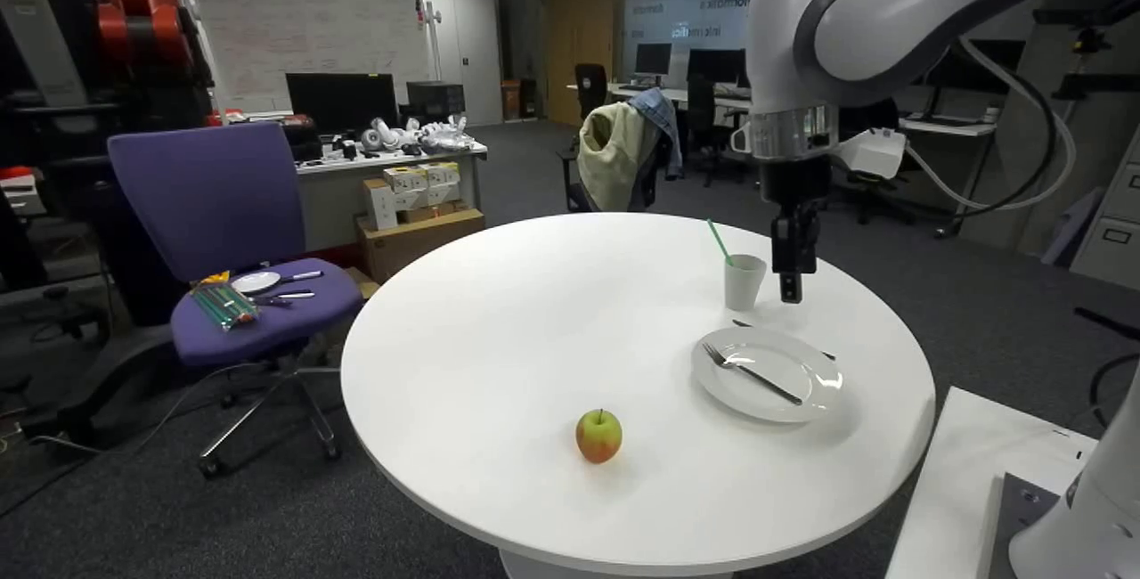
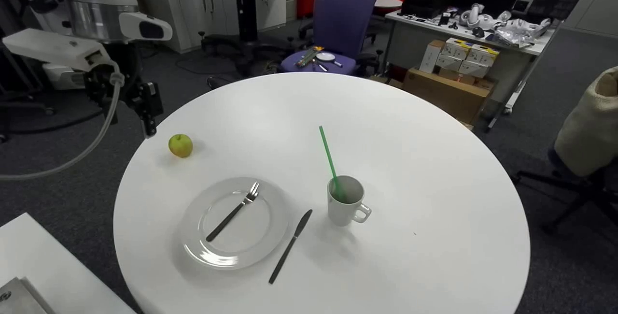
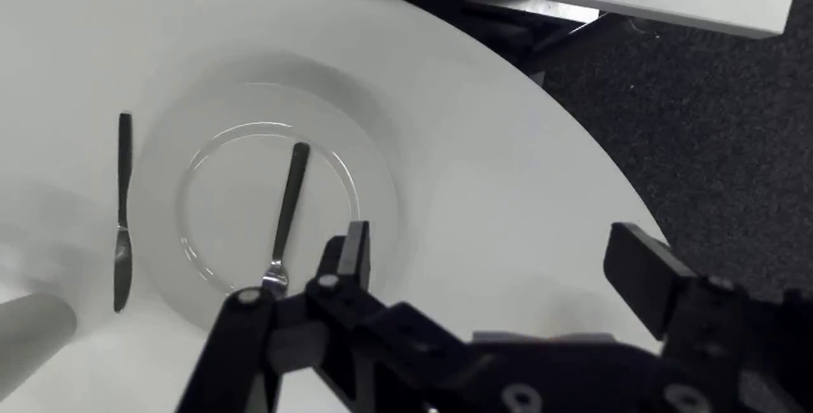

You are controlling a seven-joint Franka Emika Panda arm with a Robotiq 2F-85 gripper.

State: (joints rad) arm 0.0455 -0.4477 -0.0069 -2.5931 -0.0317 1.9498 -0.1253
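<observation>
Metal fork (image 1: 753,374) is lying on the plate (image 1: 739,398), its tines pointing toward ten o'clock in an exterior view, long axis running ten-to-four; the gripper (image 3: 488,241) is hovering, jaws spread.

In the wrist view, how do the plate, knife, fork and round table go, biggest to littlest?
1. Round table, though partly out of view
2. Plate
3. Knife and fork: unsure, because the gripper hides the fork's tines

In an exterior view, the white robot arm (image 1: 922,22) reaches in from the right, its wrist (image 1: 791,134) bent down, its base (image 1: 1082,525) at the near right. The black gripper (image 3: 492,238) points downward, its two fingers (image 3: 643,279) spread wide apart.
</observation>
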